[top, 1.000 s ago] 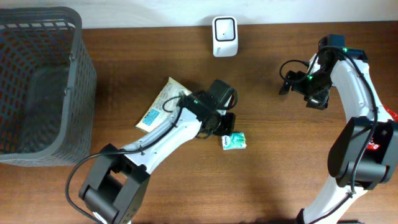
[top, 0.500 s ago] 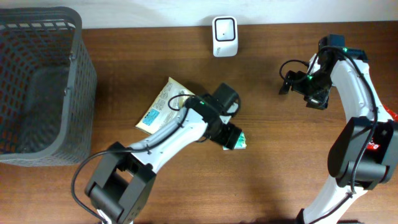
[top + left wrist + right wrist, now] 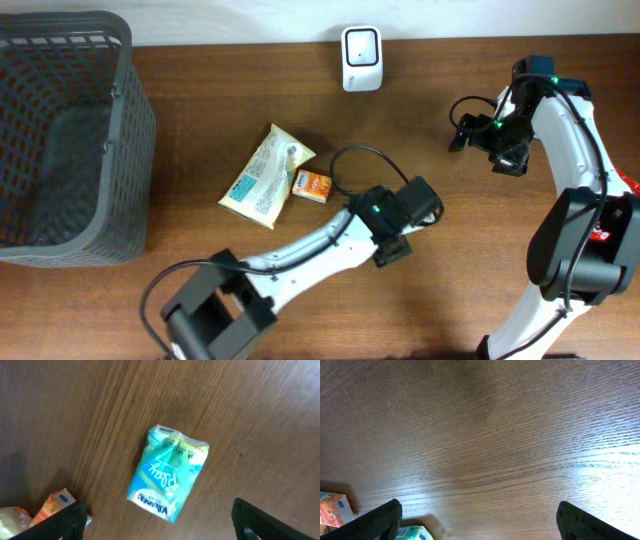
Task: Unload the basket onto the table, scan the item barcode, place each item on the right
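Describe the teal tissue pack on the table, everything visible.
The tissue pack is a small soft plastic pouch, teal and green with white script and a Kleenex logo, slightly crumpled. It lies flat and diagonal on the wooden table, printed face up. No barcode shows. The open left end effector hovers above; only the table touches it.

Mock shop checkout indicated: barcode scanner (image 3: 360, 58) seen at 12 o'clock, mesh basket (image 3: 135, 160) at 9 o'clock, snack packet (image 3: 265, 175) at centre.
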Robot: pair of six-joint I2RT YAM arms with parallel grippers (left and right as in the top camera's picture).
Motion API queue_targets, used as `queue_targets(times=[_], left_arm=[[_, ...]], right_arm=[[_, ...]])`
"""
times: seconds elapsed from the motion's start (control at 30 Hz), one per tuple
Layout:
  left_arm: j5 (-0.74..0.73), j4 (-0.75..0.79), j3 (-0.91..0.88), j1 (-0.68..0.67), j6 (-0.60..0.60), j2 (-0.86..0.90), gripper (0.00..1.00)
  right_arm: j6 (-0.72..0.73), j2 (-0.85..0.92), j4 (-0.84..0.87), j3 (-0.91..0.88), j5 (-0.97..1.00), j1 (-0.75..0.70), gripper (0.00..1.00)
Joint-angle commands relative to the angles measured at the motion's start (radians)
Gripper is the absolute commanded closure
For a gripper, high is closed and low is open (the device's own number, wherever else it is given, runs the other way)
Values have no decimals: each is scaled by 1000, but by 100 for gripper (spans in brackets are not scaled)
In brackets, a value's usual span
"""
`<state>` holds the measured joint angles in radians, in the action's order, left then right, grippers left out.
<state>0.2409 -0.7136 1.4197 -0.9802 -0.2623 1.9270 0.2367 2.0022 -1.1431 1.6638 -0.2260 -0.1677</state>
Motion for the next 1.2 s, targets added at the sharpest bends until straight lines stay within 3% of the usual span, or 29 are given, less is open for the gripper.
queue_targets(times=[0.0,0.13,0.47,0.7,0.8,0.87,0.9,1.17], left_arm=[[132,23,-29,-27,-24,71,16],[141,29,-29,-44,-24,78,30],[149,50,-29,-54,-39,134,36],[149,61,-29,-54,-39,134,61],[149,60,-29,-54,-39,134,77],[149,62,-29,-54,-39,134,95],[149,64,-29,-54,-38,134,98],[108,10,60,-51,90,116,100]], right_arm=[[8,1,0,2,-5,4,2],[8,1,0,2,-5,4,2],[8,1,0,2,-5,4,2],[8,1,0,2,-5,4,2],[8,1,0,2,-5,4,2],[8,1,0,2,-5,4,2],[8,1,0,2,-5,4,2],[8,1,0,2,-5,4,2]])
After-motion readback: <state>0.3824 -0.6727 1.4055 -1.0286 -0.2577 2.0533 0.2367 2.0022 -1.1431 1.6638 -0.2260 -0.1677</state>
